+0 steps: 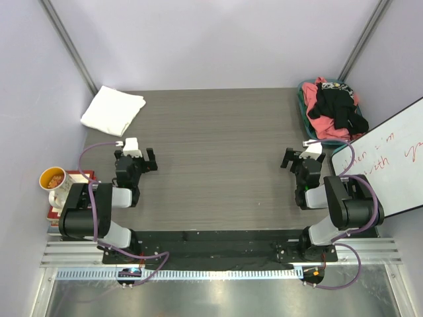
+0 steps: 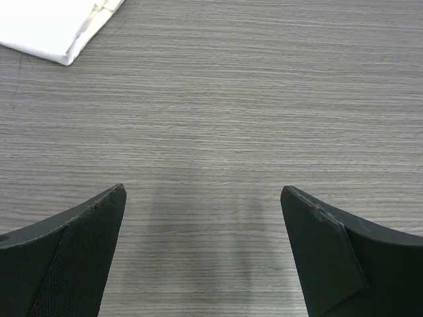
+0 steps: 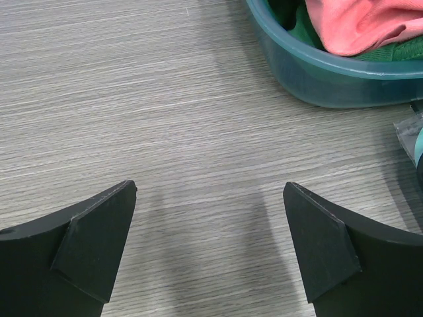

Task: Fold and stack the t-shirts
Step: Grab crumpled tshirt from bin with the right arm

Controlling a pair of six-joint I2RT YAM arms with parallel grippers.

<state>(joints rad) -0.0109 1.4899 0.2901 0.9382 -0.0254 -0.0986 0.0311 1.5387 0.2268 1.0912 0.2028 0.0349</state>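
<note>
Jaws spread and empty, the right gripper (image 3: 210,190) lies nearer the black tee (image 1: 338,109) and coral-pink tee (image 3: 357,23) heaped in the teal basin (image 3: 317,76) ahead-right of it; the left gripper (image 2: 203,191), also spread, has the folded white tee (image 1: 114,110) ahead-left.

The grey wood-grain bench (image 1: 218,152) carries a white tee (image 1: 113,110), folded into a flat, neat rectangle, at its far left corner; a teal basin (image 3: 330,72) stands on it at the far right corner; the two sit well apart, on opposite sides.
</note>
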